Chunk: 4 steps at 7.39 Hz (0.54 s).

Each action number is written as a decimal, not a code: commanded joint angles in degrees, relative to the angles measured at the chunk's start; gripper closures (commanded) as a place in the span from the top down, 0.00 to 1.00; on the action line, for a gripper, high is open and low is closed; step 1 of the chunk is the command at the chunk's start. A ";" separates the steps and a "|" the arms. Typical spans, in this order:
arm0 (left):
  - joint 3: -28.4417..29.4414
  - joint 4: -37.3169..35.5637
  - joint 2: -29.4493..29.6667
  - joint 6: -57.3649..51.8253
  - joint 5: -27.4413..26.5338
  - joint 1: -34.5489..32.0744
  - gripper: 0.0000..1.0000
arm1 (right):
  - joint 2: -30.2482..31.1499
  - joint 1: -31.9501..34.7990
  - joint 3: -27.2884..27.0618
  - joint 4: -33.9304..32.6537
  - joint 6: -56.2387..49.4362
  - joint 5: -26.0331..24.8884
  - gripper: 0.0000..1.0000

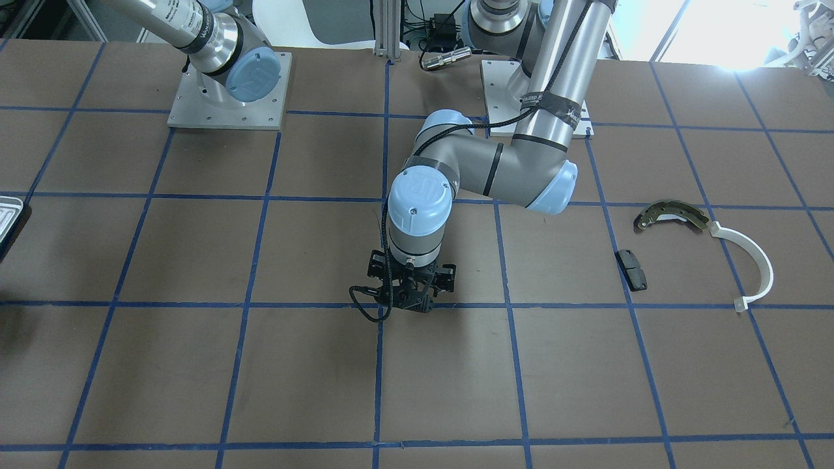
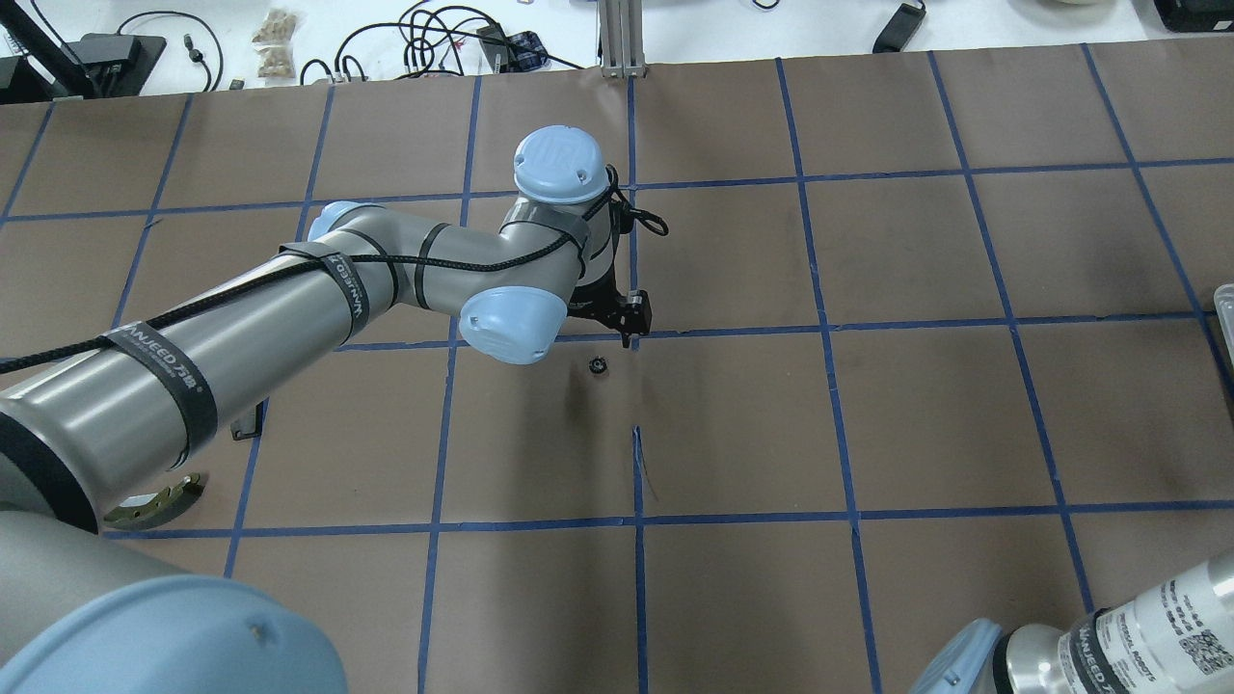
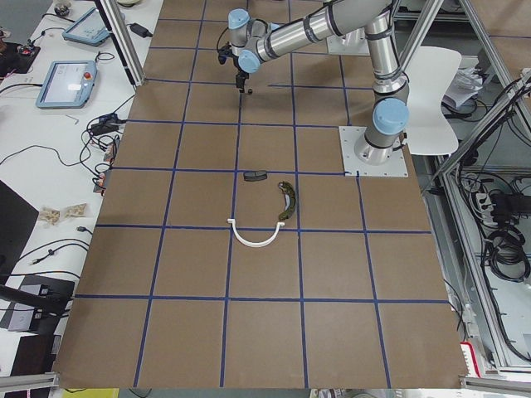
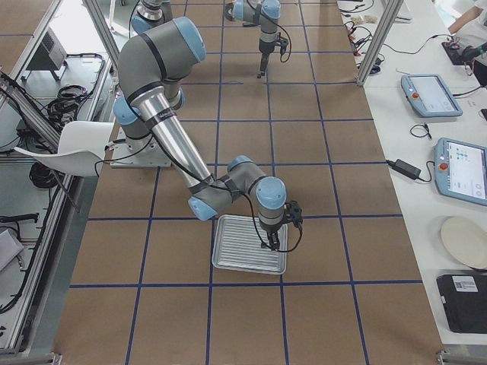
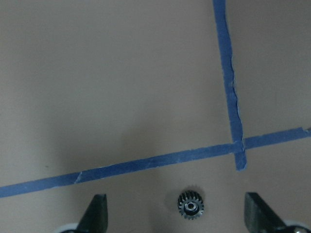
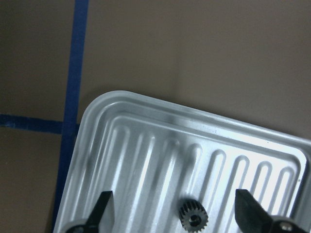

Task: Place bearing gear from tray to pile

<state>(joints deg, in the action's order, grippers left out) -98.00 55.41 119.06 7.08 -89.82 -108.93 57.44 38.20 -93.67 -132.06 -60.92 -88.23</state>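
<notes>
A small dark bearing gear (image 6: 193,216) lies in the ridged silvery tray (image 6: 146,145). My right gripper (image 6: 177,209) hangs open right over it, one finger on each side and clear of it. A second small gear (image 5: 191,206) lies on the brown table near a blue tape crossing and also shows in the overhead view (image 2: 595,364). My left gripper (image 5: 177,213) is open above it, empty. The pile lies far off: a brake shoe (image 1: 671,215), a white plastic arc (image 1: 749,260) and a dark pad (image 1: 632,268).
The tray (image 4: 249,255) sits at the table's end on my right, its corner showing in the front view (image 1: 10,218). My left arm (image 2: 289,308) stretches across the table's middle. Blue tape lines grid the brown surface. Both arm bases stand at the back edge.
</notes>
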 commanded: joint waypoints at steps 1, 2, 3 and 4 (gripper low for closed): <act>-0.35 -0.04 1.25 -0.49 0.00 -0.14 0.93 | -1.01 -0.15 0.33 0.05 -0.68 -0.27 0.76; -0.35 -0.13 1.69 -0.49 0.00 -0.14 0.89 | -1.01 -0.84 0.33 0.22 -1.03 -1.23 0.69; -0.35 -0.04 1.79 -0.49 0.09 -0.14 0.77 | -1.18 -1.20 0.33 0.23 -1.04 -1.59 0.65; -0.35 0.04 1.79 -0.49 0.09 -0.14 0.60 | -1.79 -1.46 0.33 0.40 -1.04 -1.59 0.65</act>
<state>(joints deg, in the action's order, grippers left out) -98.34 55.37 120.73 6.61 -89.77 -109.07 56.18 37.16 -93.34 -131.82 -61.90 -89.57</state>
